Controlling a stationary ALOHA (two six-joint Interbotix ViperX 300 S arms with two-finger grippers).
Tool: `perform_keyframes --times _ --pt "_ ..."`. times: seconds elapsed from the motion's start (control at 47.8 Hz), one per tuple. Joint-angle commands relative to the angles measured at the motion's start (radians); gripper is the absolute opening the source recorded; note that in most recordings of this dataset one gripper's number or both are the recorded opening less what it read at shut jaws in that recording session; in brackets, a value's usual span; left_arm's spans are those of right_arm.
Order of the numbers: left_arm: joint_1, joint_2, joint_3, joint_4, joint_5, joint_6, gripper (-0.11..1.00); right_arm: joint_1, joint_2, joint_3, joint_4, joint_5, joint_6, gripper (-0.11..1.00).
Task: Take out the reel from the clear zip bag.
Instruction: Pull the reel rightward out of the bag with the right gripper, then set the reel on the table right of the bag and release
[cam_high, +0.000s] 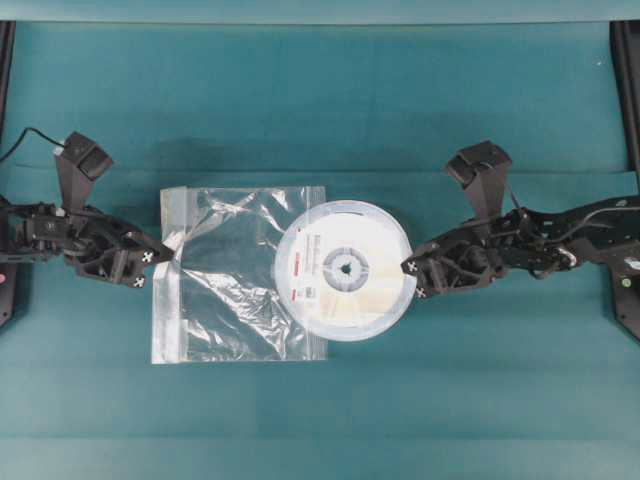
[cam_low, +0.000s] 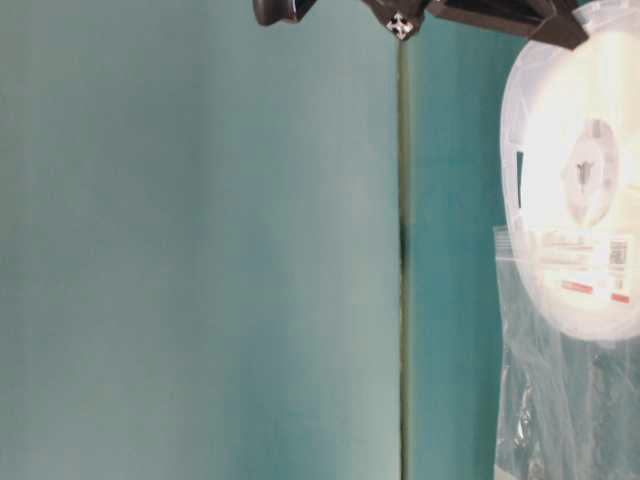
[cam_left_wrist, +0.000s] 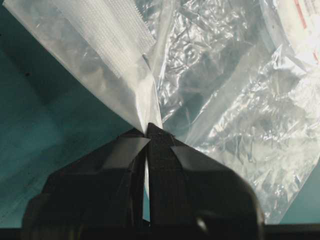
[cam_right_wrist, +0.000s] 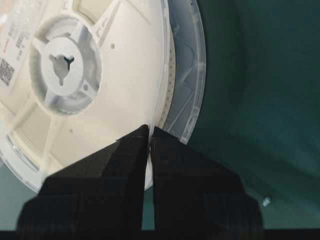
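Right claw (cam_right_wrist: 151, 131) pinched on reel (cam_high: 345, 270) rim, left claw (cam_left_wrist: 147, 132) clamped on clear zip bag (cam_high: 225, 290) edge, teal table (cam_high: 320, 100) beneath.

Surface: a teal table (cam_high: 320, 90) is carrying everything, its cover plain and matte.
Seams: faint bands are running across the cover from side to side in the overhead view.
Bag: the clear zip bag (cam_high: 225, 300) is lying flat left of centre, crinkled, its whitish strip along the left edge.
Reel: the reel (cam_high: 345, 270) is sitting mostly past the bag's right edge, its left part overlapping the plastic.
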Motion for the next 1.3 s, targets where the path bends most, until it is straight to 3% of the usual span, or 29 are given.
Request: perform_keyframes --times 0.0,0.941,1.275 --pt "0.0 -0.015 -0.006 0.003 -0.005 0.002 0.0 0.002 -0.017 0.005 0.0 0.012 0.006 0.02" --pt "0.0 -0.017 -0.005 0.003 -0.005 0.003 0.0 -0.008 -0.175 0.149 0.012 0.041 0.008 0.02" --pt "0.0 -0.017 -0.006 0.003 -0.005 0.003 0.0 -0.052 -0.249 0.201 0.014 0.067 0.005 0.02"
